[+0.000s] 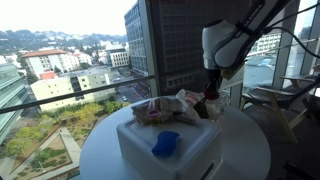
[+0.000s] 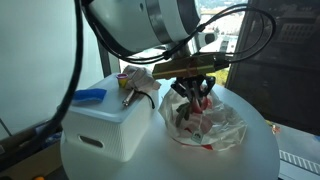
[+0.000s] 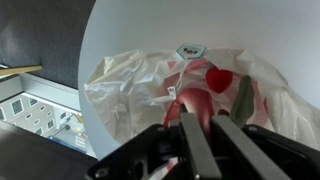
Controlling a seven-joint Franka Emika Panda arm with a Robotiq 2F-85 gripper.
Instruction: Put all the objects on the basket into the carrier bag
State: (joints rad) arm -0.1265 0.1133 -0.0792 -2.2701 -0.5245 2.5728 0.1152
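Observation:
My gripper [image 3: 202,113] is shut on a red roundish object [image 3: 186,97], held just above the open carrier bag [image 3: 130,85], a crinkled whitish bag with red print. Both exterior views show the gripper [image 2: 196,92] [image 1: 211,98] hanging over the bag [image 2: 215,128] [image 1: 160,110] beside the white basket [image 2: 105,130] [image 1: 185,150]. A bright blue lumpy object [image 1: 166,143] [image 2: 89,96] lies on the basket's flat top. A tiny pink-and-yellow item [image 2: 125,80] sits on the basket's top. A dark greenish piece [image 3: 243,95] lies in the bag.
Basket and bag stand on a round white table [image 2: 250,160] [image 1: 250,150] next to large windows. The robot's arm and black cables [image 2: 75,70] pass above the basket. A chair-like frame [image 1: 285,100] stands beyond the table.

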